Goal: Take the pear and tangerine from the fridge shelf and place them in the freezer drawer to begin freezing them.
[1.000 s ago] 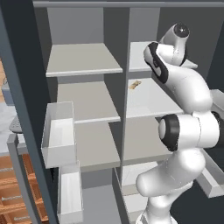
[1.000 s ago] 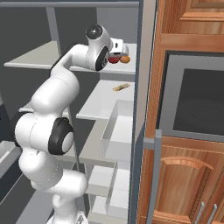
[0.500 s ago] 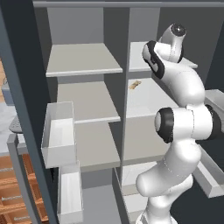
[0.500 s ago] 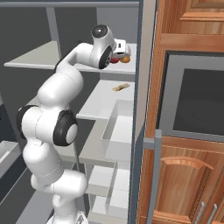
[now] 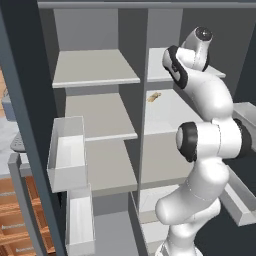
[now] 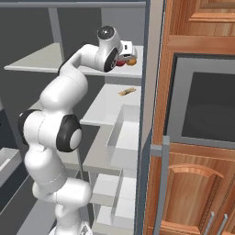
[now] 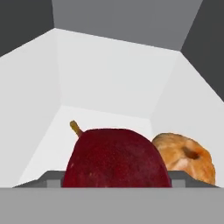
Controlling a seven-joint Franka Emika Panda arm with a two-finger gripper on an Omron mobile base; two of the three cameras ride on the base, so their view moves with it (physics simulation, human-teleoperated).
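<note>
While the white arm reached up into the open fridge, its two-finger gripper [image 6: 125,56] sat at the top right shelf, right up against the fruit. Two fruits lay there, one of each. The small glossy dark red pear [image 7: 114,159] stood nearest the hand, its short tan stem [image 7: 76,127] pointing up and a little to the left in the hand view, so its long axis ran roughly upright with a slight lean. Just beside it, on its right in that view and partly hidden behind it, sat the small round orange tangerine [image 7: 187,159], its dimpled end turned toward the camera. Both rested on the thin pale grey fridge shelf [image 6: 133,70], away from the back corner of the compartment. Whether the jaws had clamped onto the pear I could not tell; the fruit hid the fingertips. One flat tan-yellow scrap [image 6: 127,92] lay on the shelf below. Four translucent whitish door bins could be counted, two [image 5: 66,152] on the left door.
</note>
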